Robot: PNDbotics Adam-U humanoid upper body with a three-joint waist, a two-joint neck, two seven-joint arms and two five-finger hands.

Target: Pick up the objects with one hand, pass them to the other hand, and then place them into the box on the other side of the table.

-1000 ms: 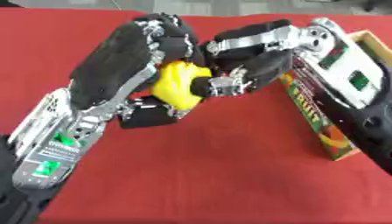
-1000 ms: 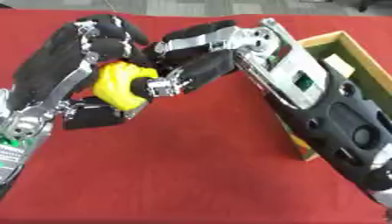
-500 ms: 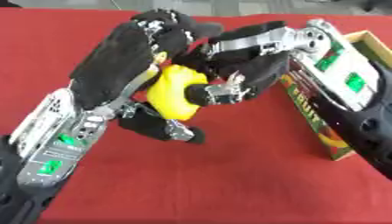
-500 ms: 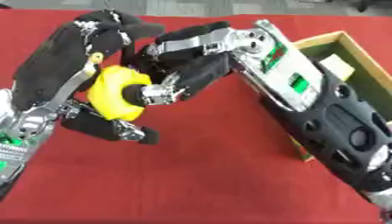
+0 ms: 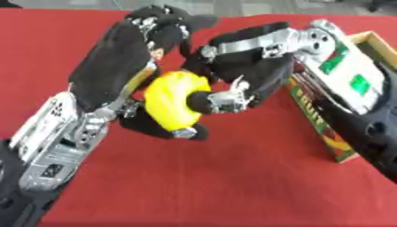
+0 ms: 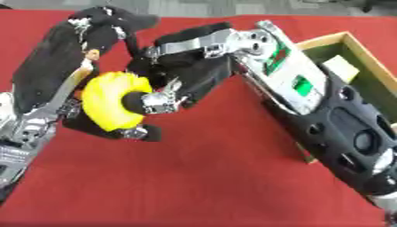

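Observation:
A rounded yellow object (image 5: 174,106) is held above the red table between my two hands. My left hand (image 5: 116,71) comes up from the lower left; its black palm lies against the object's left side and its thumb lies under it. My right hand (image 5: 244,73) reaches in from the right, with its fingertips (image 5: 225,101) curled onto the object's right face. The wooden box (image 5: 319,122), with a printed colourful side, stands at the right edge behind my right forearm.
The red tablecloth (image 5: 217,186) covers the whole table. My right forearm (image 6: 310,102) lies along the box's near wall and hides part of it. A pale flat thing (image 6: 339,68) lies inside the box.
More of the yellow object shows. My left fingers have opened away from it, and my right fingertips have closed onto its right side.

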